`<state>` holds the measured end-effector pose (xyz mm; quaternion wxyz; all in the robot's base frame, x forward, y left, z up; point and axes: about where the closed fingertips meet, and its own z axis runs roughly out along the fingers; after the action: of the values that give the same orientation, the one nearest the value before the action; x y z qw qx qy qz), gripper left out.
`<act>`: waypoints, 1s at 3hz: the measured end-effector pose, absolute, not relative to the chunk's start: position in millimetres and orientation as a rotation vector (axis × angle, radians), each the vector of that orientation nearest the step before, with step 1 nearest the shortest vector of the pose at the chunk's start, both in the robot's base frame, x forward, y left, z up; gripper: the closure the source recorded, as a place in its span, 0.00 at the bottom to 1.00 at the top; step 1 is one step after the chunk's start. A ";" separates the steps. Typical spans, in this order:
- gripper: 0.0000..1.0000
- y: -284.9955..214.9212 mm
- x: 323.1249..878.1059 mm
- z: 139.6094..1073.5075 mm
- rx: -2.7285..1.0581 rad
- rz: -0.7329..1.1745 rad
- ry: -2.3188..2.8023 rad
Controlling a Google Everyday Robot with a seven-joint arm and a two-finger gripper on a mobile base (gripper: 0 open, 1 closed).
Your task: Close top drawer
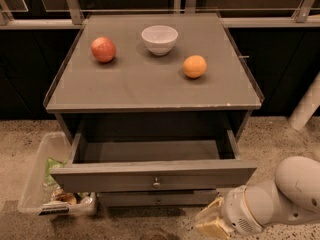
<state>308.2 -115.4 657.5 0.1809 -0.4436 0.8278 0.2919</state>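
text: none legible | bin label: unreadable | pincer: bottom right, near floor

On the cabinet top a bowl sits near the back edge, an apple to its left, another fruit to its front right. Below, the top drawer stands out, with a bin at its left and the gripper before its right corner.
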 end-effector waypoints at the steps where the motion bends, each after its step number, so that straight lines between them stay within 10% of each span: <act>1: 0.87 -125.9 349.0 640.4 -1.201 0.812 2.325; 3: 1.00 -130.1 382.5 631.1 -1.176 0.771 2.315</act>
<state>382.5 -130.1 631.1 0.2146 -0.4241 0.8348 0.2780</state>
